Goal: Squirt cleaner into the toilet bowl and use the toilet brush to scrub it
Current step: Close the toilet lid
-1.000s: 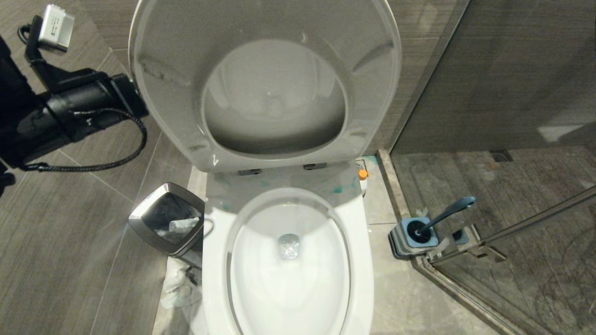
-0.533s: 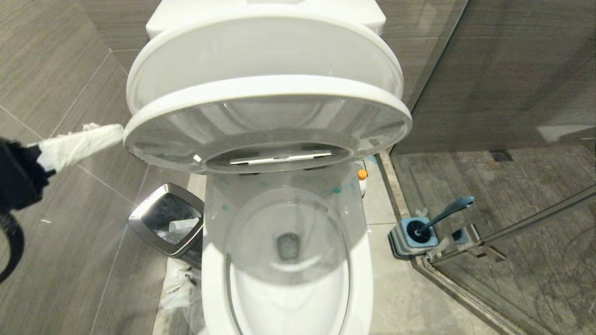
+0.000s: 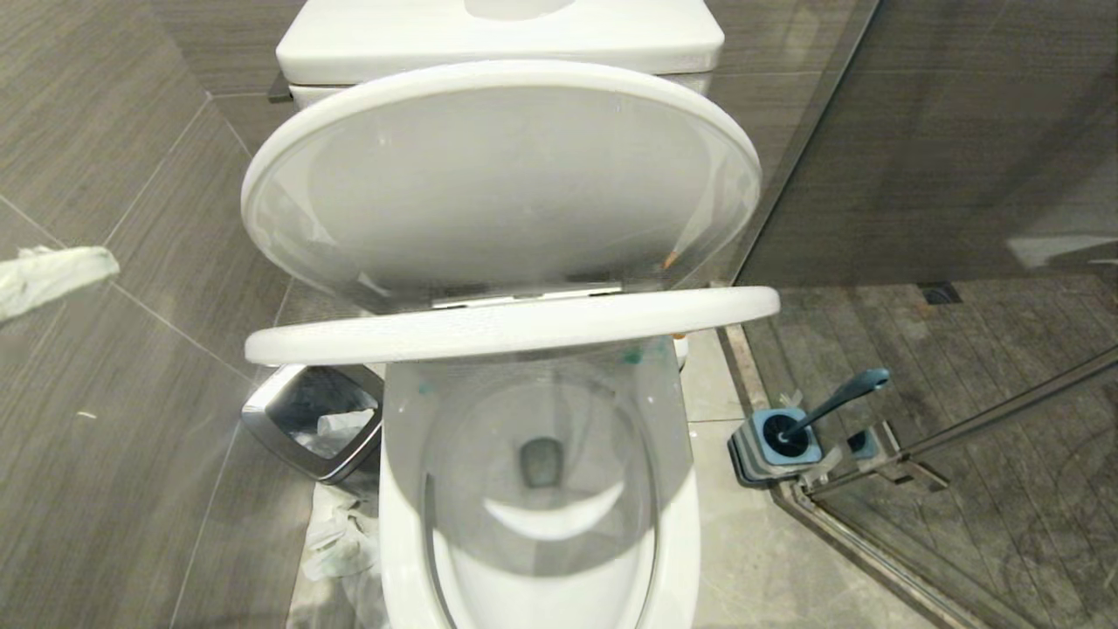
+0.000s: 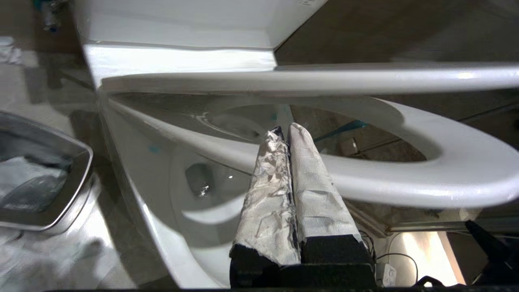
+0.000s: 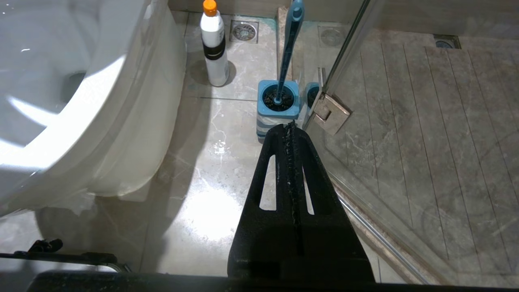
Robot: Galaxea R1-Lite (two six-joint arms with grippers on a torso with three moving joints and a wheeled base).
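Left gripper (image 4: 284,132) off to the toilet's left, wrapped fingers (image 4: 312,190) pressed together on nothing, level with the half-lowered seat (image 3: 511,328) and lid (image 3: 498,175) above the toilet bowl (image 3: 397,489). Right gripper (image 5: 290,126) low over the floor, likewise closed and empty, aimed at the toilet brush (image 5: 288,44) upright in its holder (image 5: 277,115). Turquoise cleaner (image 3: 633,355) smeared on the rim behind the bowl.

The seat (image 3: 511,328) was positioned half-lowered above the toilet bowl (image 3: 541,489), with the lid (image 3: 502,175) raised behind it, before the tank (image 3: 498,35). A bin (image 3: 314,424) was located to the bowl's left; the toilet brush (image 3: 834,402) was stood in its holder (image 3: 773,450) to the right.
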